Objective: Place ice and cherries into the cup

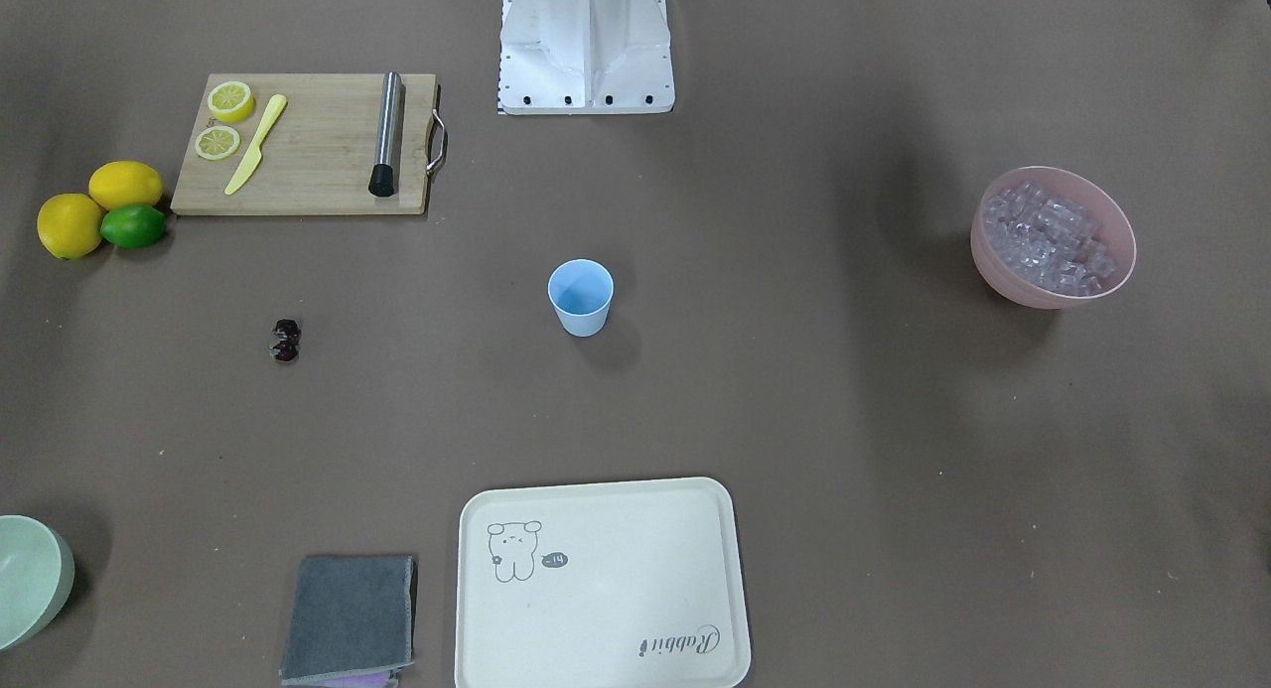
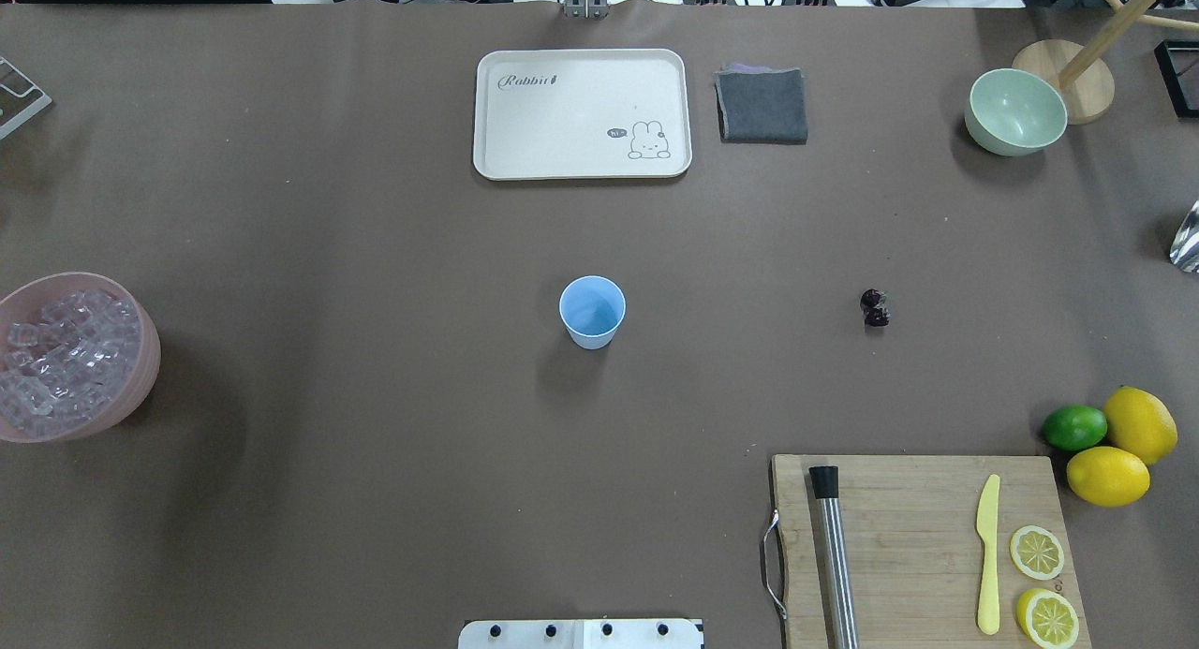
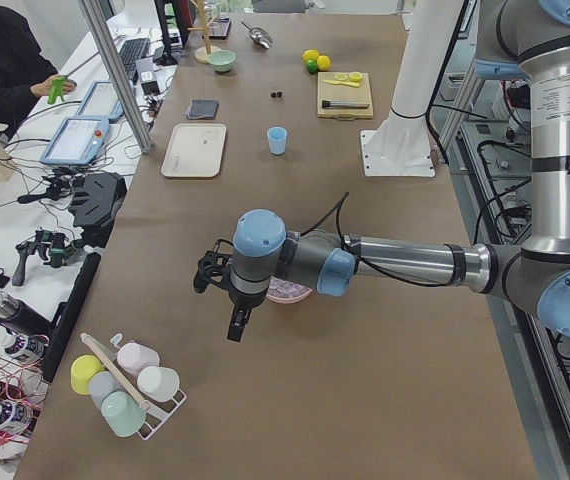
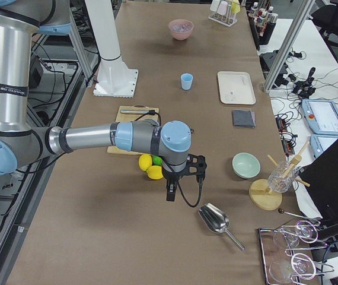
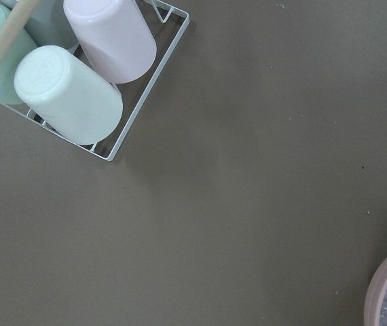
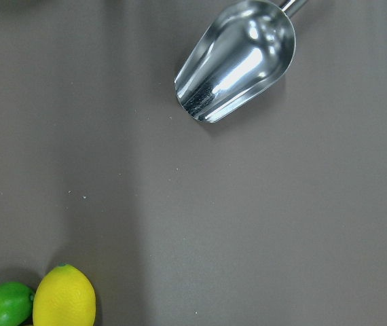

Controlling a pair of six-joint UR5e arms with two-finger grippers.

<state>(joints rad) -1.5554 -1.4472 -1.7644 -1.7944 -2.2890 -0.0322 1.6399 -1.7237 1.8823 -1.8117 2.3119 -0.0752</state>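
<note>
A matte brown covering [image 2: 375,256] lay smooth over the long table. Nearest the robot, its white metal base plate [image 2: 581,633] sat straight in front of the cup [image 2: 592,312]. Nearer than the cup and to its right lay a rectangular wooden cutting board [image 2: 918,537] with a wire handle. On it lay a brushed-steel rod [image 2: 834,565] with a black cap, a pale yellow plastic knife [image 2: 987,555] and two round lemon slices [image 2: 1036,552]. Just past the board's right corner, two glossy lemons [image 2: 1108,476] and a lime [image 2: 1074,427] touched one another.

The cup, a light-blue plastic tumbler tapering to its base, stood upright at mid-table. The cherries [image 2: 875,307], a small, dark, shiny cluster, lay on the covering well to the cup's right. Far to its left, the ice [image 2: 56,363], clear glassy cubes, was heaped in a round pink bowl [image 2: 150,349].

Beyond the cup lay a cream rounded-corner tray [image 2: 581,115] printed with a rabbit. A folded grey cloth [image 2: 762,106] lay just right of the tray, and a pale-green bowl [image 2: 1016,112] further right.

The left gripper [image 3: 235,333] hung above the table past the pink bowl, near a white wire rack [image 5: 146,95] of overturned tumblers. The right gripper [image 4: 169,196] hung past the lemons, near a polished steel scoop [image 6: 237,61]. Both grippers' jaws stood wide open.
</note>
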